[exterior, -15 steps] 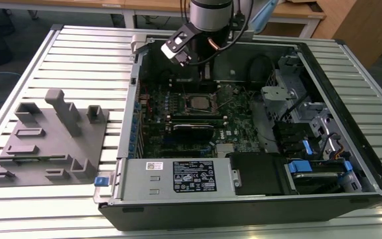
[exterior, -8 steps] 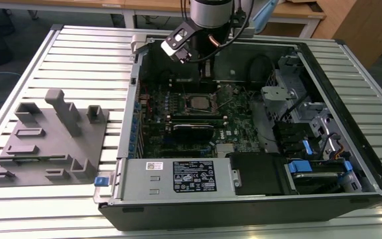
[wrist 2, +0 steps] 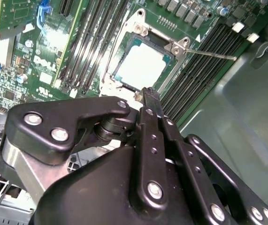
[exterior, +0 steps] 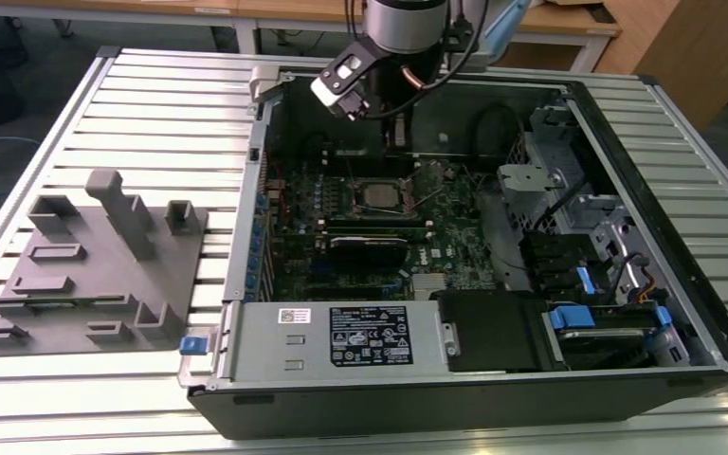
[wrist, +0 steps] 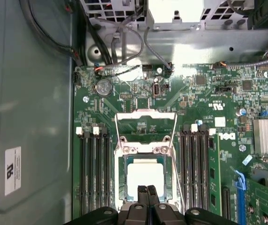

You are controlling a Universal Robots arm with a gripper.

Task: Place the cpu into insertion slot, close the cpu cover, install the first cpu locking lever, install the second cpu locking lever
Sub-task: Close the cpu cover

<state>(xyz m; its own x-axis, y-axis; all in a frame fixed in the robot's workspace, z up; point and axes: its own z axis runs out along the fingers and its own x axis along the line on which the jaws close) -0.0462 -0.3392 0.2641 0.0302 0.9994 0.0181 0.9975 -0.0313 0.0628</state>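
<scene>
Over the seated cpu (wrist: 145, 173), the end effector (wrist: 148, 189) hangs closed, empty

You are working in a robotics lab or test workshop, and the bench says so: the open computer case (exterior: 465, 417) lies on a ribbed aluminium table (exterior: 149, 104), with a grey moulded fixture block (exterior: 99, 265) just beside the case. A robot arm (exterior: 409, 24) hangs above the case. Behind it stand wooden desks (exterior: 567, 24), possibly an office corner.
</scene>
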